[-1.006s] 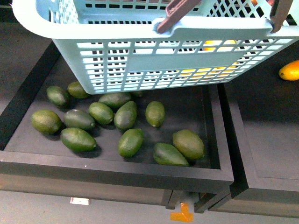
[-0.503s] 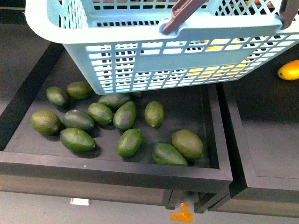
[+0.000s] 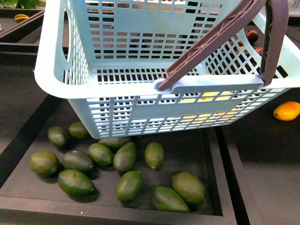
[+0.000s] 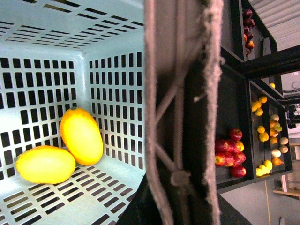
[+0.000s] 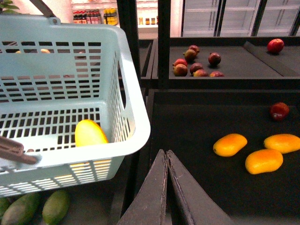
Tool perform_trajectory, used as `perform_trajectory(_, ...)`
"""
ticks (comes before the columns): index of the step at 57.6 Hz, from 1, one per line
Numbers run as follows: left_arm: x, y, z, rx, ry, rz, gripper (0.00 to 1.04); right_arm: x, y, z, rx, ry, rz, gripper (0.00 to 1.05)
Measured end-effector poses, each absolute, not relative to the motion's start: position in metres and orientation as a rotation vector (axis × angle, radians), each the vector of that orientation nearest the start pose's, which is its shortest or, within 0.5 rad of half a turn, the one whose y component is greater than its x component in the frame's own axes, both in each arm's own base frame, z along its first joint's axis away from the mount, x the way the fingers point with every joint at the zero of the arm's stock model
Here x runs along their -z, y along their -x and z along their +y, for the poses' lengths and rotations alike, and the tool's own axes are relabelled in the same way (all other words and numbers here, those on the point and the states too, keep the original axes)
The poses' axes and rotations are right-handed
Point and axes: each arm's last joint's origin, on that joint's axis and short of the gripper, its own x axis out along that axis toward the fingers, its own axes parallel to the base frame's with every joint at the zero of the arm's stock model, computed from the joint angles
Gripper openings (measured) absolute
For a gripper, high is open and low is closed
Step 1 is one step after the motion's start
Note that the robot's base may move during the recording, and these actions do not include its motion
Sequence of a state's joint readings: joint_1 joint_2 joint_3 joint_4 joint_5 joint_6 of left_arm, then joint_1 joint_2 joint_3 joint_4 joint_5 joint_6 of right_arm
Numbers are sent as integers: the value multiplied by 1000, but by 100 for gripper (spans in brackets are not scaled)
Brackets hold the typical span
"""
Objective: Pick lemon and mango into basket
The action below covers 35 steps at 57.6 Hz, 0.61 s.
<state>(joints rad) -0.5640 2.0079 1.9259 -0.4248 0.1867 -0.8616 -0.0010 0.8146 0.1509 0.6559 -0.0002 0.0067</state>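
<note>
My left jaws, as far as this very close view shows, are clamped on the brown handle [image 3: 211, 42] of the basket [image 3: 108, 89], which fills the upper part of the front view. The lemon [image 4: 45, 164] and the mango [image 4: 81, 136] lie inside it on the floor, touching each other. My right jaws are pressed together, empty, beside the basket's wall.

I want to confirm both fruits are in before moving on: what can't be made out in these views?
Left gripper: the brown handle runs down the middle of the left wrist view, so its jaws are not seen.
Front view: the basket wall lets through only yellow patches; which fruit cannot be told.
Right wrist view: one yellow fruit shows; the basket's near wall would hide a second.
</note>
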Motion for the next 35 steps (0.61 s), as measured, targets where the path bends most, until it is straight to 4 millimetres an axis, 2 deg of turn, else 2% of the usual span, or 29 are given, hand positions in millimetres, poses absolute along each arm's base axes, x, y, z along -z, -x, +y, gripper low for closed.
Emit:
perform_trajectory(29,-336,-390,-253,464,706,787,5,-170,-132,0,1,-6,-5,2)
perform_trajectory(35,-336,-390,-253,465,705,787,5,-171,-127,0,2,-6,-12,2)
